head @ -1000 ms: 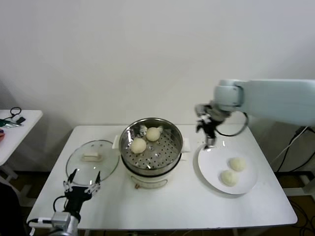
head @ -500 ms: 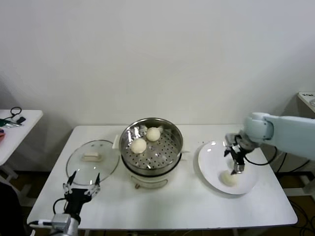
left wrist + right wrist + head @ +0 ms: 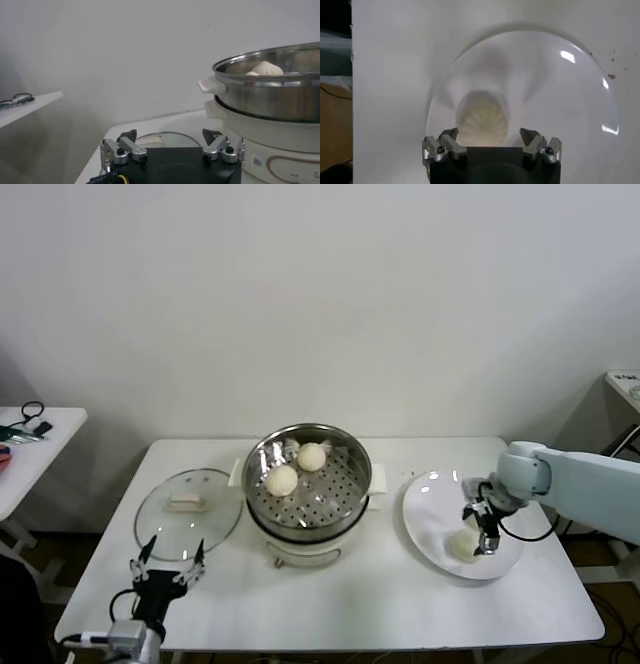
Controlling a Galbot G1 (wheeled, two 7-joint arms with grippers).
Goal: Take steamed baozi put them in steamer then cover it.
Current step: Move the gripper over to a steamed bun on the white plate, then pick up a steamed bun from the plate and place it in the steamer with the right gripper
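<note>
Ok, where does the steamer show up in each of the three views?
Head view: the steamer stands mid-table, between the glass lid and the white plate.
Left wrist view: it fills the picture's right side.
Right wrist view: not in it.
Shared landmark: the baozi inside it.

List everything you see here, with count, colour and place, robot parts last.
baozi in steamer: two, cream-white, on the perforated tray
baozi on plate: one visible, cream-white, under the right gripper
steamer: one, steel pot on a white base, table centre
cover: one, clear glass, on the table by the steamer's left side
plate: one, white, right of the steamer
table: one, white
side table: one, white, far left
left gripper: jaws open, near front edge
right gripper: jaws open, over the plate
</note>
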